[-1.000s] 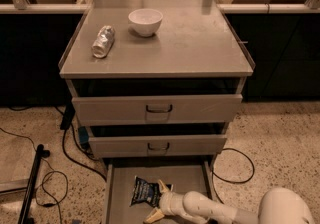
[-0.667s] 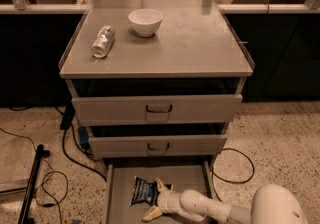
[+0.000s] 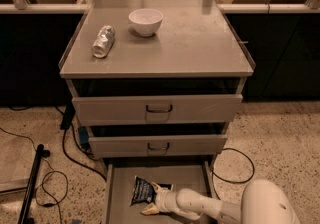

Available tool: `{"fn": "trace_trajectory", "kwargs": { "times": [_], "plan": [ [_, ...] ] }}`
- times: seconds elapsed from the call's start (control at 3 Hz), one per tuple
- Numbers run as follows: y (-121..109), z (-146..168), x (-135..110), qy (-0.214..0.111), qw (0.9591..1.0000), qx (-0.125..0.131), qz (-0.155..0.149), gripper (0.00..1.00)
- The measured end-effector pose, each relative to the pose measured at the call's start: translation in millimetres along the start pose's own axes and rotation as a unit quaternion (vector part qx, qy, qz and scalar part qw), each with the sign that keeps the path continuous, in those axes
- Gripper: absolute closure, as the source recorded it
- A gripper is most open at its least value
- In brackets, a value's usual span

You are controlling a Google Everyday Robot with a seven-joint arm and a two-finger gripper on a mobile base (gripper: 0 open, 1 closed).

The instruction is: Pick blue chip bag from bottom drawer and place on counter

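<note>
The bottom drawer (image 3: pixel 117 193) is pulled out, and the blue chip bag (image 3: pixel 141 191) lies flat on its floor, left of centre. My gripper (image 3: pixel 154 199) reaches in from the lower right, low over the drawer floor at the bag's right edge. It is open: one pale fingertip (image 3: pixel 160 186) rests on the bag's right end and the other sits just in front of the bag. The white arm behind it hides part of the drawer floor. The counter (image 3: pixel 200 43) is the grey cabinet top above.
A white bowl (image 3: pixel 145 21) stands and a crushed silver can (image 3: pixel 103 41) lies on its side on the counter's left. The two handled drawers (image 3: pixel 158 110) above overhang the bottom drawer's rear. Black cables (image 3: pixel 55 178) and a black stand lie on the floor to the left.
The arm has shifted slightly left, bringing the gripper a little closer against the bag. The bag, bowl and can have not moved.
</note>
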State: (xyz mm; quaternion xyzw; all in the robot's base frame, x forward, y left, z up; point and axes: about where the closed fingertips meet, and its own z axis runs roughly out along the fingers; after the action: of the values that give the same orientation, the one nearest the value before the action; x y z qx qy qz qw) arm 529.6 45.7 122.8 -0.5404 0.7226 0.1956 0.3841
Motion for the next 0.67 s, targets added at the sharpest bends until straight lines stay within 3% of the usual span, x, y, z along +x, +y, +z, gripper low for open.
{"fn": "trace_trajectory", "kwargs": {
  "times": [0.33,0.67],
  "plan": [
    [0.0,0.0,0.0,0.000,1.0000,0.000,0.000,0.55],
    [0.1,0.0,0.0,0.000,1.0000,0.000,0.000,0.78]
  ]
}}
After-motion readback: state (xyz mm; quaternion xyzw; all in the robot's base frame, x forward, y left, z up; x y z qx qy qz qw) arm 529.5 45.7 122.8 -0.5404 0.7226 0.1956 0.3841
